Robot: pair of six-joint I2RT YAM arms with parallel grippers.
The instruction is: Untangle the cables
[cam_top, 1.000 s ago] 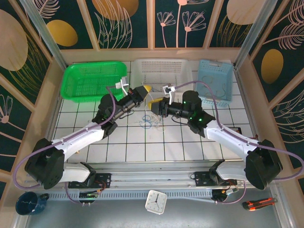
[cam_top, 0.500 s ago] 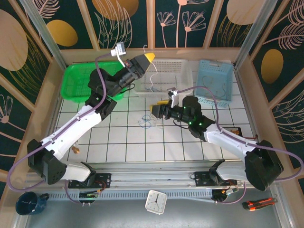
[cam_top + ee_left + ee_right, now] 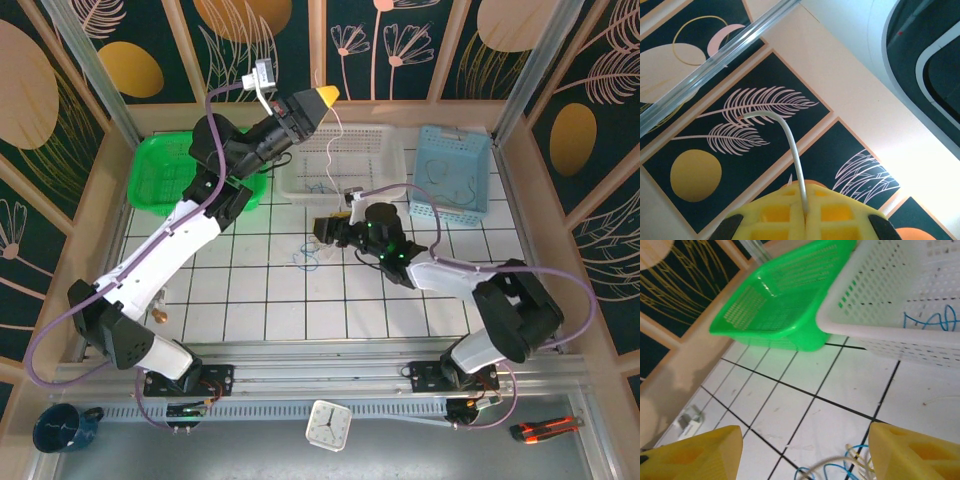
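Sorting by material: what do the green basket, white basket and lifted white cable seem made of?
Green basket: glossy moulded plastic, perforated walls. White basket: same perforated plastic, duller. White cable: likely smooth plastic-sheathed wire; it holds a soft arc.

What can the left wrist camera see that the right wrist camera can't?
Left wrist view: the left claw shut on a white cable that curves up in front of the leaf-painted wall panels.
Right wrist view: the green basket, the white basket with a blue cable inside, the tiled table, and a cable tangle lying under the open right claw.
Shared: yellow claw fingers in the foreground, and thin cables.
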